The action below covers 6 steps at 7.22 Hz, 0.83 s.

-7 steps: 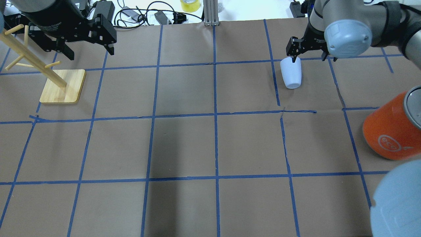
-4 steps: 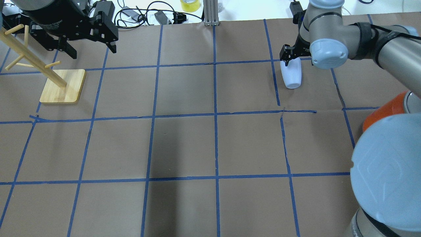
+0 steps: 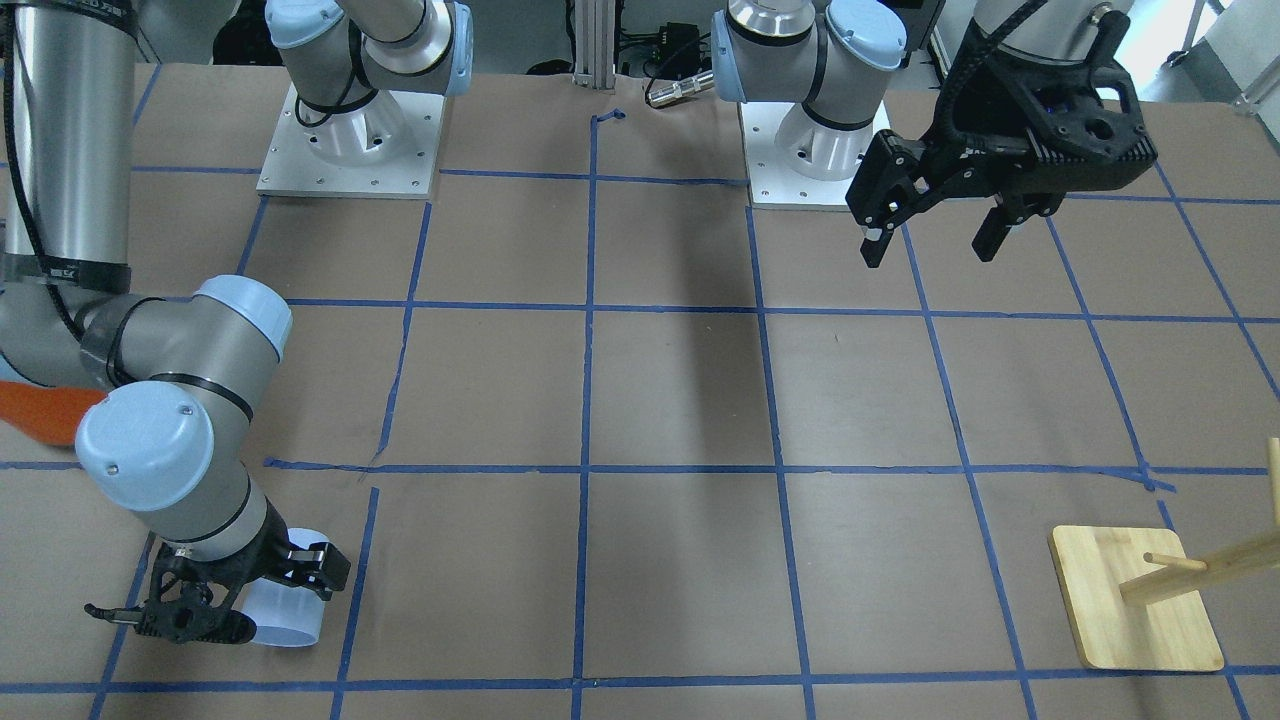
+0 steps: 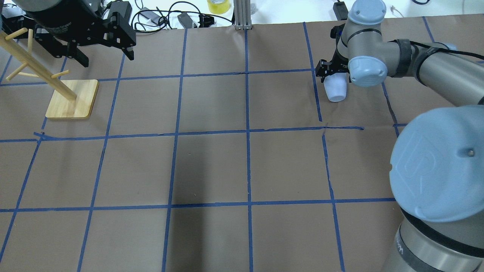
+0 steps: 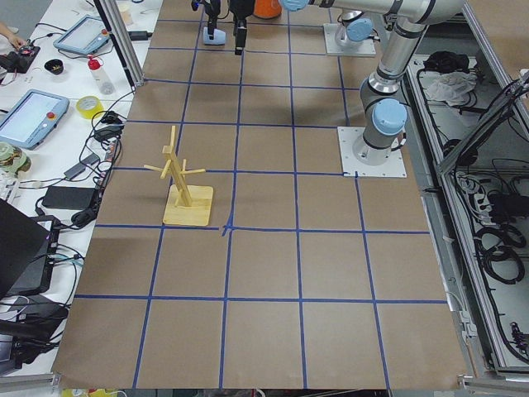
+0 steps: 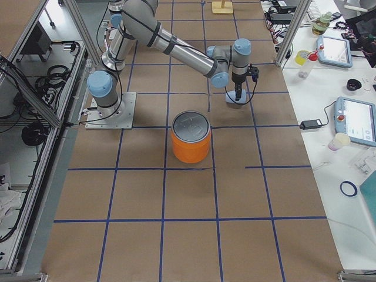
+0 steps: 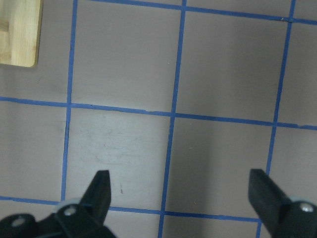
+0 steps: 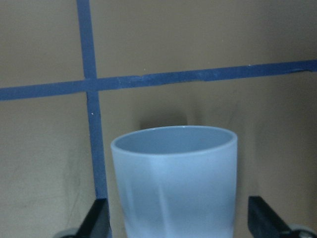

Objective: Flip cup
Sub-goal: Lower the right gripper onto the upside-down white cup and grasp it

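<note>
The cup [image 4: 335, 91] lies on its side on the brown paper table [image 4: 211, 166], beyond the orange canister [image 6: 191, 147] as seen from the robot's base, and off to the canister's side nearer the table's middle, apart from it. Its wide rim points away from the canister and the robot, and its narrow base points back toward them. The right gripper [image 8: 178, 202] comes down on the cup from above with its jaws spread. The wrist view shows the two black fingers [image 8: 96, 220] flanking the cup's body, one on each side. A strip of table shows between each finger and the cup wall, so the jaws bracket the cup without clamping it. In that view the rim sits just past the fingertips, with a thin slice of the cup's inside showing. A crossing of blue tape lines [image 8: 89, 82] lies on the table just beyond and beside the rim. The left gripper [image 3: 928, 252] hangs above the table well apart from the canister, toward the other end of the table. Its jaws are wide apart and there is only bare paper and tape between them. The wooden rack [image 4: 75, 102] stands at that far end too, on a square base with pegs on its pole. By count there are one cup, one canister, one rack and two grippers.
</note>
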{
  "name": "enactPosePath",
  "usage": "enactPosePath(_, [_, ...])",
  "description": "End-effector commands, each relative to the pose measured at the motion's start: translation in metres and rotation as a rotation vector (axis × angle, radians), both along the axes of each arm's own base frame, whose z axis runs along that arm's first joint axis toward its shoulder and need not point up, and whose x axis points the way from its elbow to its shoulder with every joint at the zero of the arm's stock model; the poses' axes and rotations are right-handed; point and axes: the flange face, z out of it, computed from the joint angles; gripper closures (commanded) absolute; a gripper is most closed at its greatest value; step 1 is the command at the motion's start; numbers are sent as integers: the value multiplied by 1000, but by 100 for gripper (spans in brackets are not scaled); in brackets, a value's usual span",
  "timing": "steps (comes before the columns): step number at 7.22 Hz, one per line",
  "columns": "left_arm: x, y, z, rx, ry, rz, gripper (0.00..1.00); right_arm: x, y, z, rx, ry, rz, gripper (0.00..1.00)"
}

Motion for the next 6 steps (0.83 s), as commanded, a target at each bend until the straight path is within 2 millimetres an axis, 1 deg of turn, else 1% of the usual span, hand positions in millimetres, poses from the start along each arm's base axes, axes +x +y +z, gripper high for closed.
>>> enactPosePath(1, [0,0,-3,5,1,1,0,-2,-2,-16,12,-18,-3,1])
enactPosePath(2, [0,0,-3,5,2,12,0,-4,-3,-22,20,-23,-6,7])
enactPosePath(3, [0,0,-1,1,4,11,0,-5,-3,-26,24,-26,-7,17])
enactPosePath(4, [-1,1,-4,8,4,10,0,-5,0,-30,32,-27,-7,34])
enactPosePath(5, [0,1,-8,18,-5,8,0,-5,-1,-26,26,-27,-5,55])
enactPosePath(6, [3,-2,-8,18,2,13,0,-4,-7,-11,-4,-21,21,58])
